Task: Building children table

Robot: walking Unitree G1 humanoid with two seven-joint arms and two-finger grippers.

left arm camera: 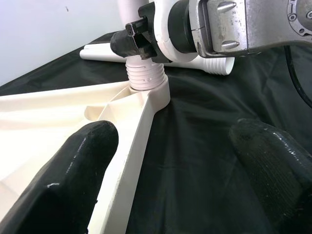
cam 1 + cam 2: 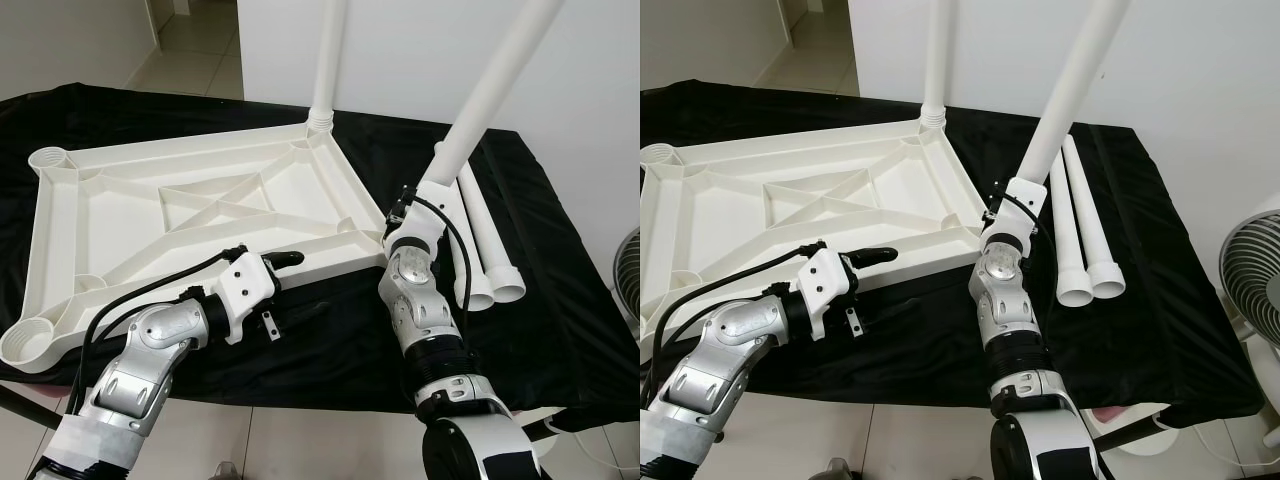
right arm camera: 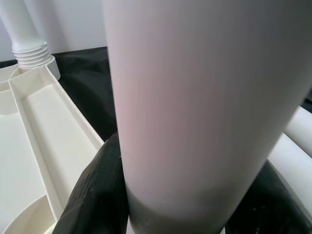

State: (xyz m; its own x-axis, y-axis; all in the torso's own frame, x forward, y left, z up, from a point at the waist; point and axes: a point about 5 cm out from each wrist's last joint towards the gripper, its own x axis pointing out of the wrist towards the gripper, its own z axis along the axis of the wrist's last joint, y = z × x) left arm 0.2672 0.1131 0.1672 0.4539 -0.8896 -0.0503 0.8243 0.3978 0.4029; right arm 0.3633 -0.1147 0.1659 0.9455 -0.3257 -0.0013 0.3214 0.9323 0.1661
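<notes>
Tabletop (image 2: 180, 215) lying underside-up on black cloth (image 2: 330, 340) so corner sockets face up; right gripper (image 3: 161, 204) clamped round leg (image 2: 490, 95), seating it tilted in near-right corner socket, left gripper (image 1: 170, 175) spread wide astride tabletop's near rim, probably bracing.

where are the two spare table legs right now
The two spare legs lie side by side on the black cloth, on the robot's right, just beyond the right gripper and the leg it holds.
</notes>
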